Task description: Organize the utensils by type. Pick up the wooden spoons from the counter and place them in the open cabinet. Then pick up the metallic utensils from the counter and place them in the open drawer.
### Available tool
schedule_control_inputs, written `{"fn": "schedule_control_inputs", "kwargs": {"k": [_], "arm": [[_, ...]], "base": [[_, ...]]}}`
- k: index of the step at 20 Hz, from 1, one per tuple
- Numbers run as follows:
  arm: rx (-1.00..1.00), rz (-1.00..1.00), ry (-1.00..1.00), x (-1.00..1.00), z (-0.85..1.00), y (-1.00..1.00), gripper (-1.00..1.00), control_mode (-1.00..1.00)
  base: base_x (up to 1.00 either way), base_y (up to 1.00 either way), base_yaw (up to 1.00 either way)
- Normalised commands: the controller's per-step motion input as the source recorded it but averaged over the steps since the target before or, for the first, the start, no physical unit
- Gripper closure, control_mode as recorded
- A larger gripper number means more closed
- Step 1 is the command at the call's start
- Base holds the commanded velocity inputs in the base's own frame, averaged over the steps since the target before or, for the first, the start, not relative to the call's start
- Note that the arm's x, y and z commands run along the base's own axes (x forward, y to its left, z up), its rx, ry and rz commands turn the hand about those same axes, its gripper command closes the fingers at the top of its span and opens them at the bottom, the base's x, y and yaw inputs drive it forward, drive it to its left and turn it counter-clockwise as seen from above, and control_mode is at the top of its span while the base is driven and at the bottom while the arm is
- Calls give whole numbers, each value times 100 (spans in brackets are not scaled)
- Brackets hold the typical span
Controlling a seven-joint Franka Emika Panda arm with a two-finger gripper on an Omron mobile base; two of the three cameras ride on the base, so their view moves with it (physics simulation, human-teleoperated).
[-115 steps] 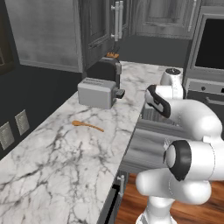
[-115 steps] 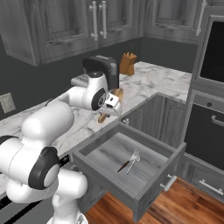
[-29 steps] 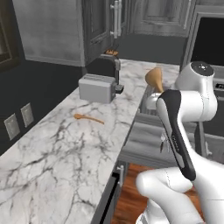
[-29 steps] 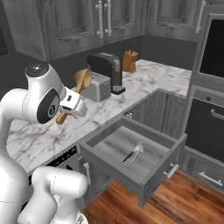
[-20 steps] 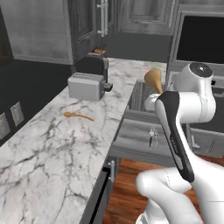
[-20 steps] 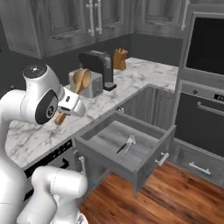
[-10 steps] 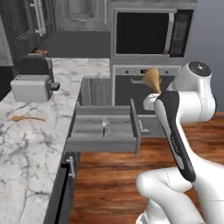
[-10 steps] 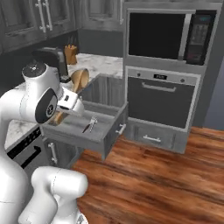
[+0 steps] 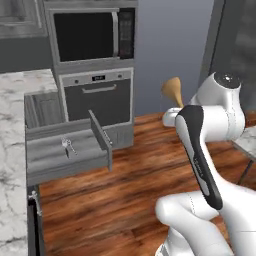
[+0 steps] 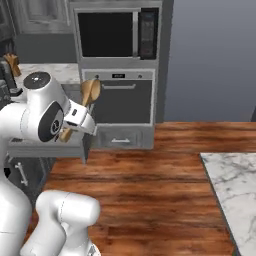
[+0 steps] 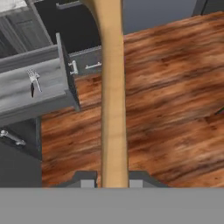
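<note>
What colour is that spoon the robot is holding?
Orange-tan wood; the wooden spoon shows best in the hand view.

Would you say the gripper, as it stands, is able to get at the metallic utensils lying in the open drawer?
Probably not: the gripper is shut on a wooden spoon, though the open drawer and its metallic utensils lie uncovered.
</note>
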Motion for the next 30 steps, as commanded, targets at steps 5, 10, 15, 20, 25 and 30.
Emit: {"fn": "schedule_control_inputs", "kwargs": {"k": [5, 10, 15, 20, 25, 30], "arm": [[0, 0, 0, 0, 0, 0, 100, 100], [0, 0, 0, 0, 0, 0, 100, 100], [0, 0, 0, 0, 0, 0, 100, 100], [0, 0, 0, 0, 0, 0, 100, 100], [0, 0, 0, 0, 0, 0, 100, 100], [0, 0, 0, 0, 0, 0, 100, 100]], "base": [[-14, -24, -58], [0, -28, -51], [0, -19, -48], [-5, -1, -42], [-22, -7, -45], [-23, -9, -45]]}}
